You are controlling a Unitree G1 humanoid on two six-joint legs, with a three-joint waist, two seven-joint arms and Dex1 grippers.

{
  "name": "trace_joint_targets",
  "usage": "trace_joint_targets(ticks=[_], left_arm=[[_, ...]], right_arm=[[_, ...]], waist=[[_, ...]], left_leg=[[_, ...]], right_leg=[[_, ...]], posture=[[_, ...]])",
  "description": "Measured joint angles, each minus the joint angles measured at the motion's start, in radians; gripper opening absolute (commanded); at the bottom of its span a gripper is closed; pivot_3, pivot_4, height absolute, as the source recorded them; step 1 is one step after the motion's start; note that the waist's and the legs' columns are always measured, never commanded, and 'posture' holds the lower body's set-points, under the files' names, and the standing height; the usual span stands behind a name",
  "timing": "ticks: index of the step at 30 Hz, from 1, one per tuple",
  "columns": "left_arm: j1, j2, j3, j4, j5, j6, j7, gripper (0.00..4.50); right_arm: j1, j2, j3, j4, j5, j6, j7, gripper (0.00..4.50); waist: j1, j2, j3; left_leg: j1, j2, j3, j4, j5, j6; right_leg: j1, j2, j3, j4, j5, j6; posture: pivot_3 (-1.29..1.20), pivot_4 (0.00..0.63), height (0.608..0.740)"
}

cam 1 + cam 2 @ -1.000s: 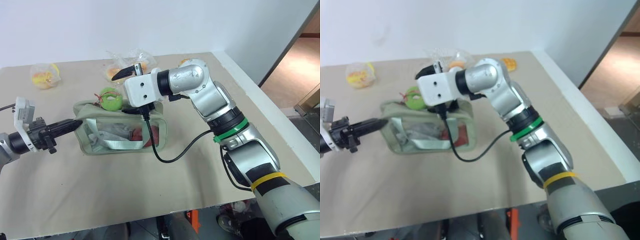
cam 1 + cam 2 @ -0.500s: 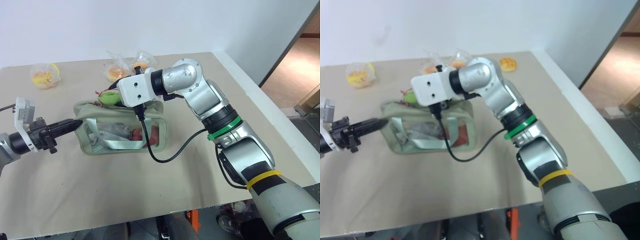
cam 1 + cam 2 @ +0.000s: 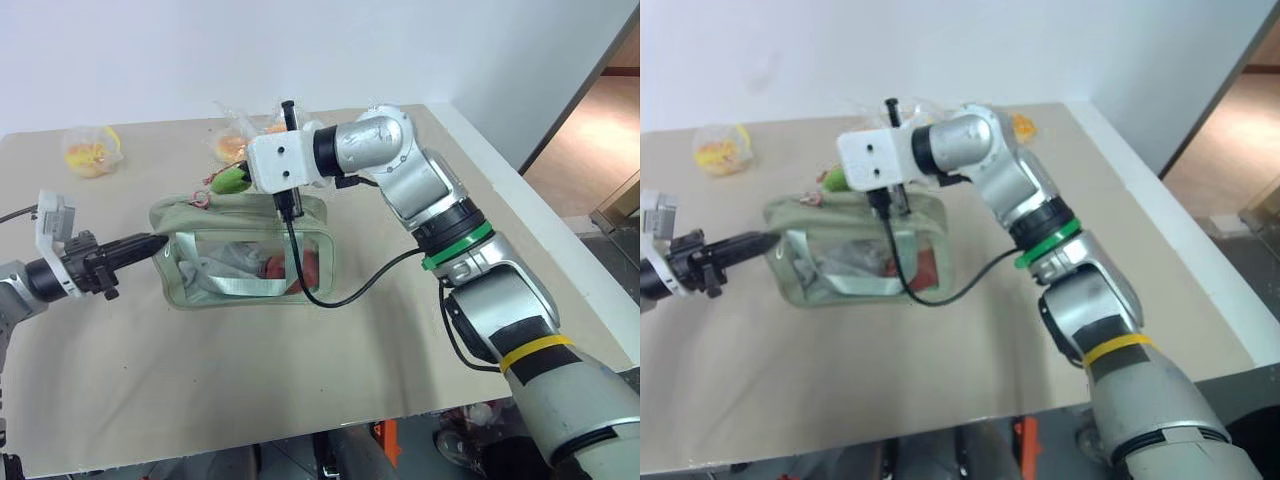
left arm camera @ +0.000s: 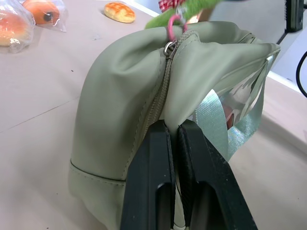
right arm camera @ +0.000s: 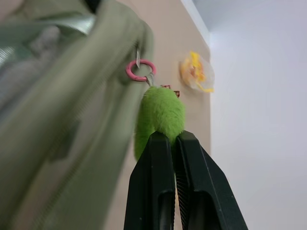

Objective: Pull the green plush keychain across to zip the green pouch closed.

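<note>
Right gripper (image 5: 173,143) has clamped onto the green plush keychain (image 3: 232,179) atop the green pouch (image 3: 240,250) — left gripper (image 4: 173,139) pinches pouch's end, bracing it for the pull.

The pale sage-green pouch (image 3: 245,250) stands upright on the desk (image 3: 200,370), clear window facing forward. The lime-green plush keychain (image 3: 230,180) hangs from a pink ring at its top zipper.

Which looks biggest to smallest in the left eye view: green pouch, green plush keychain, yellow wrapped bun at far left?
1. green pouch
2. yellow wrapped bun
3. green plush keychain, partly hidden by the right end effector, so its rank below the bun is unsure.
</note>
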Motion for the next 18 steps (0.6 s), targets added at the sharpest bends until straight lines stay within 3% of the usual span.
trace_joint_targets(ticks=[11, 18], left_arm=[[-0.082, -0.026, -0.053, 0.065, 0.033, -0.038, -0.030, 0.00], [-0.105, -0.032, -0.073, 0.078, 0.035, -0.044, -0.042, 0.00]], right_arm=[[-0.139, -0.030, -0.017, 0.116, -0.011, -0.014, 0.007, 0.03], [-0.136, -0.087, -0.017, 0.075, -0.003, -0.013, 0.056, 0.03]], waist=[[0.005, 0.000, 0.000], [0.010, 0.000, 0.000]], left_leg=[[-0.001, -0.001, 0.000, 0.000, 0.000, 0.000], [-0.002, -0.002, 0.000, 0.000, 0.000, 0.000]], right_leg=[[0.000, 0.000, 0.000, 0.000, 0.000, 0.000], [0.000, 0.000, 0.000, 0.000, -0.001, 0.001]], posture=[[0.00, 0.150, 0.740], [0.00, 0.150, 0.740]])
